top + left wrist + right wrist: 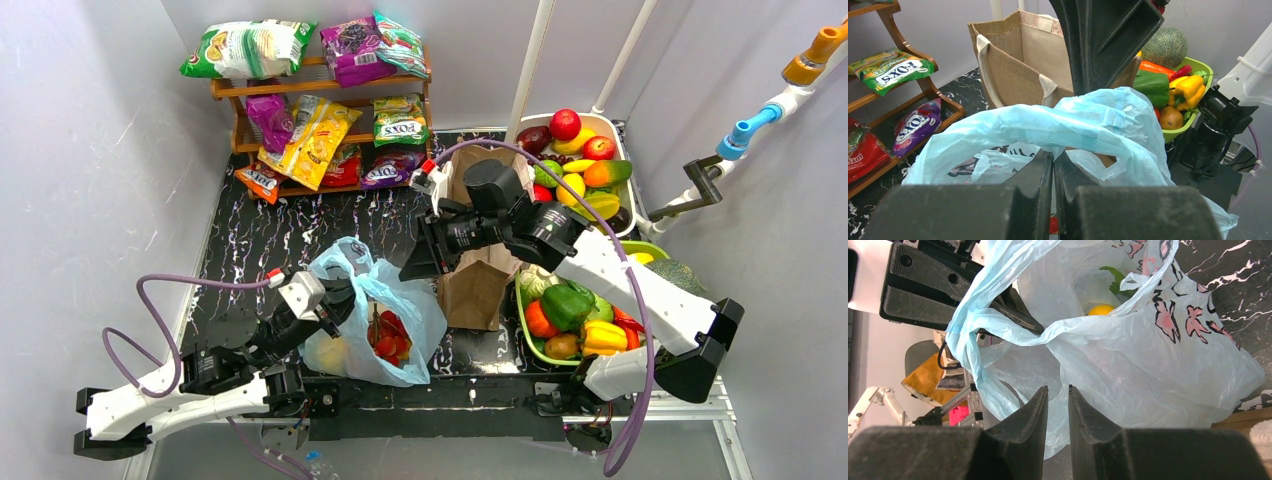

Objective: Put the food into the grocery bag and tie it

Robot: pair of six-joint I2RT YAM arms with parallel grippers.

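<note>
The light-blue grocery bag (405, 305) stands at the near middle of the table, mouth up. Red food (390, 340) and a yellow piece (325, 355) show inside it. My left gripper (342, 300) is shut on one blue handle; in the left wrist view the fingers (1045, 165) pinch the plastic (1088, 125). My right gripper (415, 265) hangs over the bag's far side with its jaws a narrow gap apart and nothing between them. In the right wrist view (1058, 387) the bag (1148, 355) lies just past its tips, with a yellow piece (1100, 309) inside.
A stiff brown paper bag (480, 285) stands just to the right of the blue bag. A green tub (528, 345) of peppers and vegetables is at the right, a white tub (600, 122) of fruit behind it. A wooden snack shelf (300, 88) is at the back left.
</note>
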